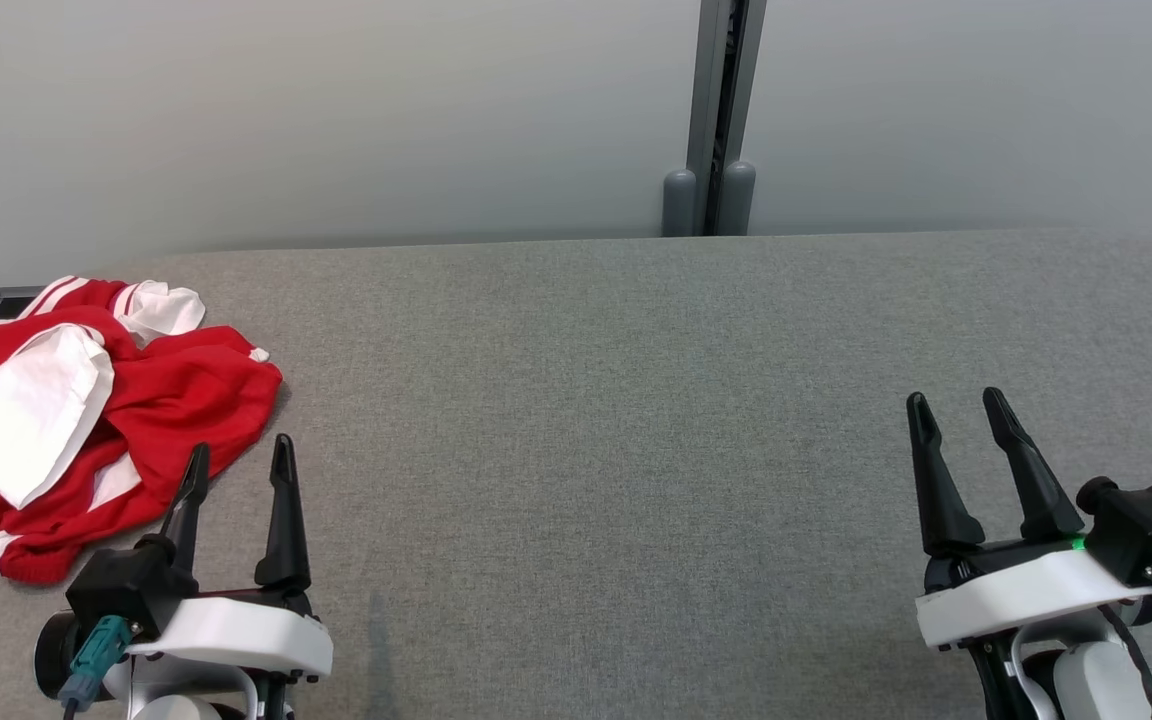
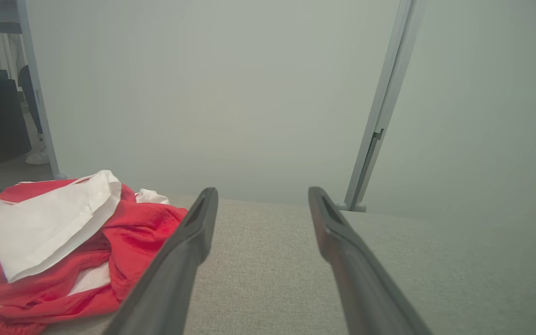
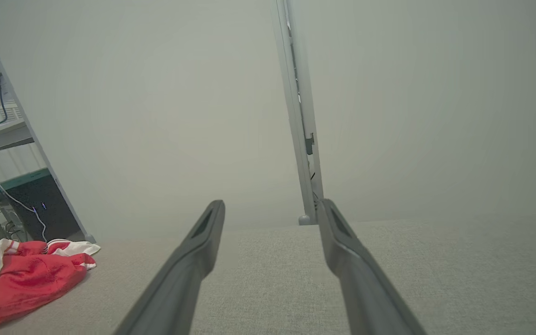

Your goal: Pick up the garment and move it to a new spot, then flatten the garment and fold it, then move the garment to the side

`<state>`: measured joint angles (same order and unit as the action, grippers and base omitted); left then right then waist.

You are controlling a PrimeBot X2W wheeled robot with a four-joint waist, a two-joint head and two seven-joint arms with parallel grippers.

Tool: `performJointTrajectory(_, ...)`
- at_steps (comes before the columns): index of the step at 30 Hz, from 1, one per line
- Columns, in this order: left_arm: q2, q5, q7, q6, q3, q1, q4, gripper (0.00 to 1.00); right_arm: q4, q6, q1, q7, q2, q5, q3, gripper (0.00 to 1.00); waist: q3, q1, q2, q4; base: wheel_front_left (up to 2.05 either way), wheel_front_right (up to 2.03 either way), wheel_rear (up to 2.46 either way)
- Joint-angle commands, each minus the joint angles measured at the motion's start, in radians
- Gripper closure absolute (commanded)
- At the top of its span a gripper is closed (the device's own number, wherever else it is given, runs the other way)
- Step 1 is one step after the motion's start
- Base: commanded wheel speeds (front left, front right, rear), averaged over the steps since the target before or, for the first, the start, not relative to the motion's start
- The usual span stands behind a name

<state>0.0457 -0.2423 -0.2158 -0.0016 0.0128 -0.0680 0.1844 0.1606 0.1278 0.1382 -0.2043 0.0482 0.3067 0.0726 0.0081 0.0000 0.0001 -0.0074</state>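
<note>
A red garment [image 1: 176, 400] with white stripes and a white lining lies crumpled at the far left of the grey padded table [image 1: 616, 420]. My left gripper [image 1: 241, 455] stands open just right of and in front of the heap, its left finger over the cloth's near edge, nothing between the fingers. In the left wrist view the garment [image 2: 142, 232] lies to the left of the open left gripper [image 2: 261, 197]. My right gripper [image 1: 956, 410] is open at the lower right, far from the cloth. The right wrist view shows the garment [image 3: 30, 279] at lower left, beyond the open right gripper [image 3: 270, 209].
A pale partition wall stands along the table's far edge, with a grey post [image 1: 716, 120] at its middle. Past the table's left end are a dark cabinet [image 3: 40, 209] and cables. Bare grey table surface stretches between the two grippers.
</note>
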Motion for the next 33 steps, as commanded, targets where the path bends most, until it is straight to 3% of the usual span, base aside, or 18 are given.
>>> performJointTrajectory(1, 0.005, 0.022, -0.008, 0.004, -0.002, -0.001, -0.005, 0.00, -0.005, 0.004, 0.002, -0.012, 0.009, -0.020, -0.003, 0.00, 0.000, 0.0000, -0.0001, 0.000, 0.00, 0.00, 0.00)
performJointTrajectory(20, 0.007, 0.157, -0.041, 0.013, -0.017, 0.000, -0.002, 0.00, -0.001, 0.005, -0.012, -0.050, 0.005, -0.181, -0.040, 0.00, 0.005, 0.0000, -0.0001, 0.000, 0.00, 0.00, 0.00)
performJointTrajectory(33, 0.007, 0.194, -0.050, 0.014, -0.019, -0.003, 0.011, 0.00, 0.007, 0.004, -0.018, -0.063, 0.005, -0.201, -0.041, 0.00, 0.004, 0.0000, -0.0001, 0.002, 0.00, 0.00, 0.00)
